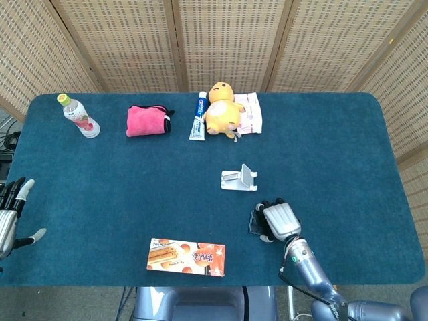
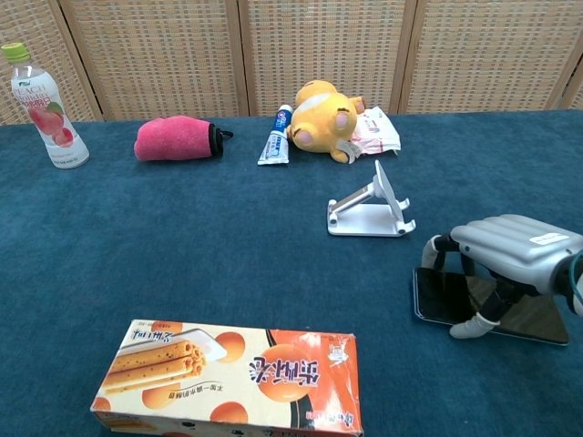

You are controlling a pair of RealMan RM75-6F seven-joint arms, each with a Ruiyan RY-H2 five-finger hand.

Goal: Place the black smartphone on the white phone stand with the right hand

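Observation:
The black smartphone [image 2: 446,293] lies flat on the blue table at the front right, mostly covered by my right hand [image 2: 510,255]. The fingers reach over its far edge and the thumb presses its near edge, so the hand grips it across its width. From the head view the hand [image 1: 279,219] hides nearly all of the phone [image 1: 255,221]. The white phone stand [image 2: 372,211] sits empty a short way beyond the hand, towards the table's middle [image 1: 239,178]. My left hand [image 1: 10,217] hangs at the table's left edge with its fingers spread, holding nothing.
A biscuit box [image 2: 232,375] lies at the front centre. Along the back stand a drink bottle [image 2: 41,100], a pink pouch [image 2: 175,138], a toothpaste tube [image 2: 275,135], a yellow plush toy [image 2: 321,116] and a pink packet [image 2: 375,130].

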